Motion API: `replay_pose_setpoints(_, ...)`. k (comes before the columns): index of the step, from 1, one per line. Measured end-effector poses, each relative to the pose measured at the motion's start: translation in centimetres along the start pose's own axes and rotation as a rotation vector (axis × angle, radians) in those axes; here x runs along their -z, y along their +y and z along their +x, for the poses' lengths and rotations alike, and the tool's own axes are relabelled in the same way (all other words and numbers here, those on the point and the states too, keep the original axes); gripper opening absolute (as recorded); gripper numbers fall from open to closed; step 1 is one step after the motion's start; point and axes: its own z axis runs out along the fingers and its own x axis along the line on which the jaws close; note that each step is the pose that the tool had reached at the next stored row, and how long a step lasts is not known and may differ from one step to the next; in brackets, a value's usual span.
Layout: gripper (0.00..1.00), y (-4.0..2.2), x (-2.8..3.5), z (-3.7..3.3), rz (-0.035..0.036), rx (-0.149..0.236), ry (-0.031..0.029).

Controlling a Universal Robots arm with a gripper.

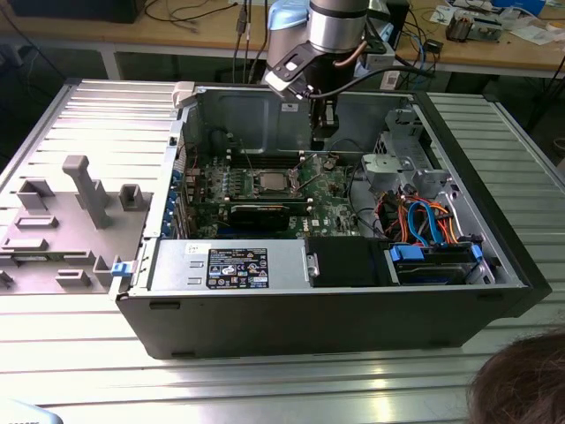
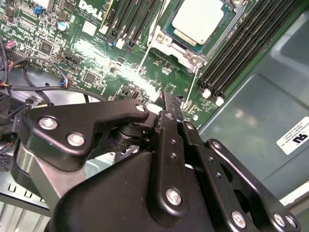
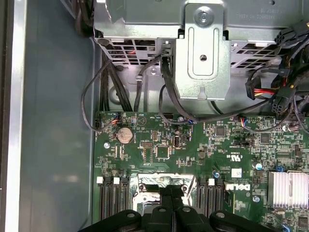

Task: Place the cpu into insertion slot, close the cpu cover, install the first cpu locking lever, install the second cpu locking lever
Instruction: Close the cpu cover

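Our black gripper [image 1: 324,132] hangs pinched narrow, empty, over the green motherboard [image 1: 335,208]. In the exterior view the small silver-grey square cpu [image 1: 269,183] sits socketed at its eight o'clock, and the grey metal drive cage [image 1: 393,168] crowds four o'clock.

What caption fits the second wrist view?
Shut hand poised beside a locking lever, with the cpu seated and framed by the cpu cover.
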Motion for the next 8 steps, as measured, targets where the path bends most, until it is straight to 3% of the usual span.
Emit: replay_pose_setpoints(8,0.11,0.3,-0.03,-0.01,0.0,0.0,0.0)
